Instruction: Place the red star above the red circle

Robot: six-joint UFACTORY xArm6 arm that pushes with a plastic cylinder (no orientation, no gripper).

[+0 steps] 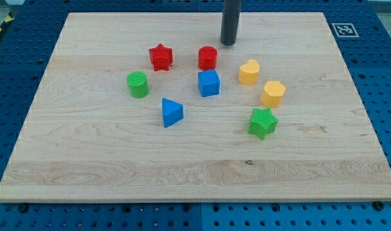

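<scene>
Camera view shows the pale wooden board (86,154) filling most of the frame, sitting on a blue perforated table (16,58) that shows at the edges, with a small black-and-white marker tag (342,29) at the upper right corner. Next in size is my straight dark rod (231,16), coming down from the top edge just right of centre; my tip (228,43) rests on bare wood in the upper middle of the frame, touching no block. It is a plain rod with nothing to open or close, so it holds nothing and can only push. The blocks cluster around the centre: the green star block (263,122) at lower right, the blue triangular block (172,112) low centre, the blue cube (209,83) in the middle, the yellow hexagonal block (273,94) and the yellow heart-like block (249,72) to the right, and the green cylinder (138,84) at the left. The task's pair sits in the upper centre: the red star block (161,57) lies to the left of the red round block (207,58), level with it and apart. My tip is just up and right of the red circle, so the star lies left and slightly down from my tip, with the circle nearly between us. I judge I must go round the circle's top side, reach the star's lower left, then push it up and rightward.
</scene>
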